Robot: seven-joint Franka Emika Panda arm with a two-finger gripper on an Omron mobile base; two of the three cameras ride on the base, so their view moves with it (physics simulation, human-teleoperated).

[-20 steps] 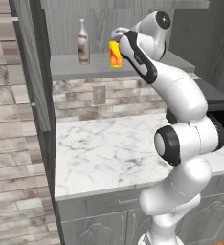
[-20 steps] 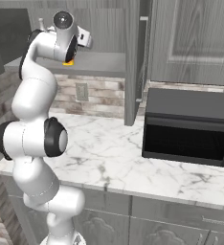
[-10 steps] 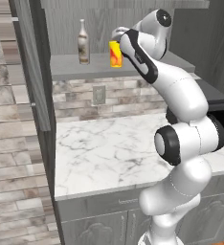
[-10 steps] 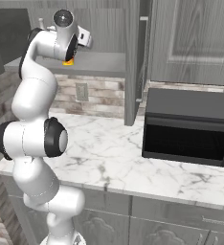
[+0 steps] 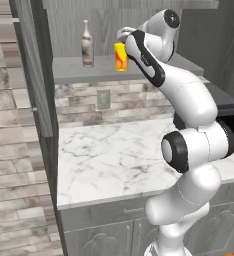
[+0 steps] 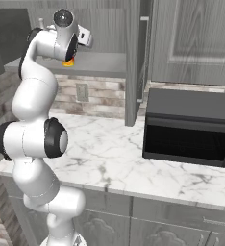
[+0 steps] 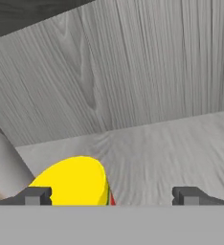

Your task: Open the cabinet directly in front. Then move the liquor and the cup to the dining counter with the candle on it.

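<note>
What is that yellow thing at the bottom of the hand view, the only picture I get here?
Observer: It is the cup, standing on the shelf of the open cabinet.
Operator: Is anything else up on that shelf?
Observer: Yes, the liquor stands to the cup's left in the left base view, apart from it.
Operator: Has the robot grabbed the cup?
Observer: Not yet. The gripper is open, and in your view the cup sits toward one fingertip rather than centred between the two.
Operator: What is below the shelf?
Observer: A marble counter with a black microwave on it.
</note>
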